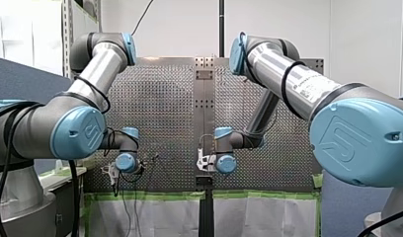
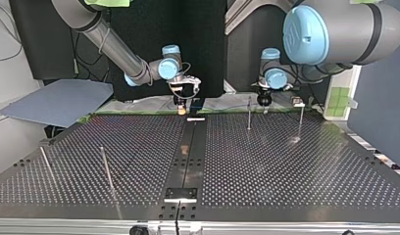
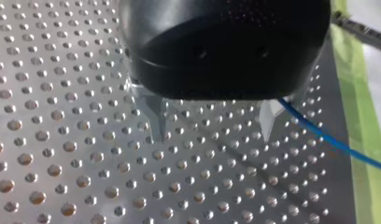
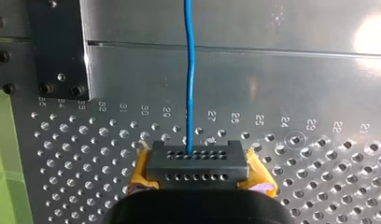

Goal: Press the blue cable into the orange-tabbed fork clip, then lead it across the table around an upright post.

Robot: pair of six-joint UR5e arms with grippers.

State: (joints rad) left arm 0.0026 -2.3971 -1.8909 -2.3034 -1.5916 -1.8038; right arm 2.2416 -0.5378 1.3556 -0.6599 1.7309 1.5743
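right tool (image 4: 197, 169), blue cable (image 4: 189, 88) end hidden

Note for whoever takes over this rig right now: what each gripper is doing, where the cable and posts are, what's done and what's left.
My left gripper: open, metal fingers just above the perforated table, nothing between them. The blue cable passes beside one finger.
My right gripper: yellow pads shut on a black block; the cable runs ahead from it.
Upright post stands near my left gripper, with others across the table.
Done: no step shows as done. The fork clip shows in no view.
Left: press the cable into the clip, then lead it around a post.
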